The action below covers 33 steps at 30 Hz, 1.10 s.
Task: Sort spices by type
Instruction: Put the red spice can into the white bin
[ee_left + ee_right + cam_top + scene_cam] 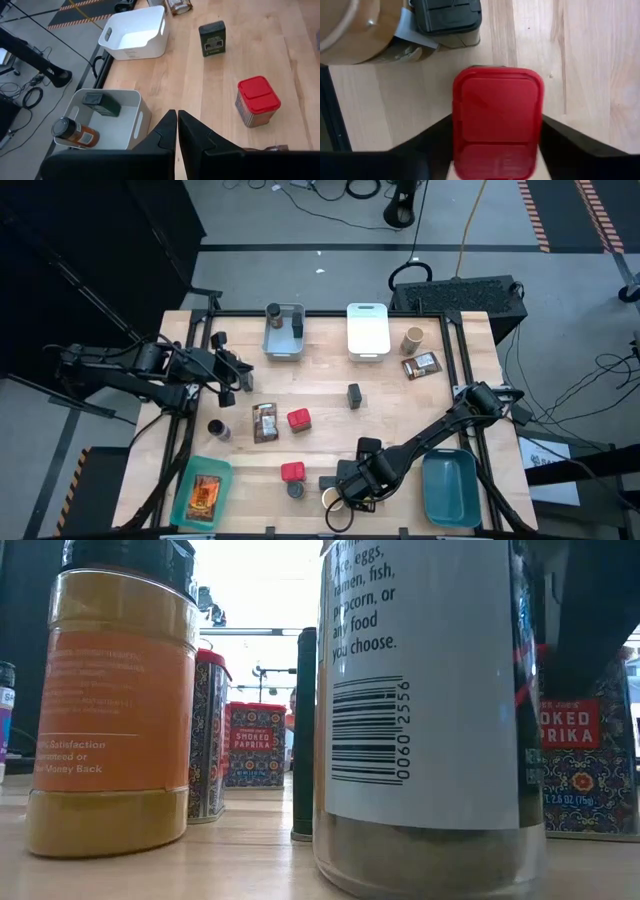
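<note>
My right gripper [350, 483] is over the table's near middle, pointing down, shut on a red-lidded tin [497, 125]; in the high view the arm hides this tin. In the low view the tin [590, 770] stands on the table. Just beside it are a dark-lidded container [447, 15] and a round tan-topped jar [350, 25]. More spices stand about: two red tins [298, 418] [292, 471], a packet [264, 422], a dark tin [354, 395]. My left gripper [177, 125] hangs shut above the table's left side, near the grey bin [137, 107]. My right gripper has the red tin between its two fingers [427, 142], one on each of two opposite sides just below the lid [456, 125]. The fingers come from above, pointing down. The tin stands upright with its base on the table.
At the far edge, a grey bin [283, 340] holds two dark containers, next to a white bin [368, 330]. A teal bin [185, 498] with a packet is near left, a blue bin [450, 485] near right. A tan jar [412, 338] and a packet [421, 365] lie far right.
</note>
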Each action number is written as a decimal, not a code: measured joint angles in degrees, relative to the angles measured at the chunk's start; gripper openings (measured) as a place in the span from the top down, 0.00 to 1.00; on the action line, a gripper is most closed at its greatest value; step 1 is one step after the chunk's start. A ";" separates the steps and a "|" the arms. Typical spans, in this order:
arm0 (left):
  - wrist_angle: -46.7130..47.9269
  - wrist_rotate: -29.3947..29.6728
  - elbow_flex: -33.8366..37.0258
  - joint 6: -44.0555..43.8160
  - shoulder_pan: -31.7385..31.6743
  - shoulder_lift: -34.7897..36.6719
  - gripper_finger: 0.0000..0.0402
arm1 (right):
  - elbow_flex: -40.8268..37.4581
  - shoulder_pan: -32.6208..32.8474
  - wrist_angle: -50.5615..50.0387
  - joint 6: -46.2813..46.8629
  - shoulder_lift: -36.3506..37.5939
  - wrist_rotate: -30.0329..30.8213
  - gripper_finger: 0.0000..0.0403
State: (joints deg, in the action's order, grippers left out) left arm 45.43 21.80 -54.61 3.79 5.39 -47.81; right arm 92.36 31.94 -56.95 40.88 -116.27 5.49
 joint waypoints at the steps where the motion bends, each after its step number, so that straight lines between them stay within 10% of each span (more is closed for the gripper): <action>1: -0.02 0.00 0.24 -0.02 0.00 -0.02 0.95 | 0.00 -0.01 -0.14 0.00 0.00 -0.27 0.48; 33: 0.17 -0.14 0.94 -0.47 0.00 0.02 0.95 | 0.00 -7.12 -17.47 2.11 16.95 -2.53 0.51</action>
State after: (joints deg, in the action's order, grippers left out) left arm 45.61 21.66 -53.67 3.32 5.39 -47.79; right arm 92.36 24.83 -74.42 42.99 -99.32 2.96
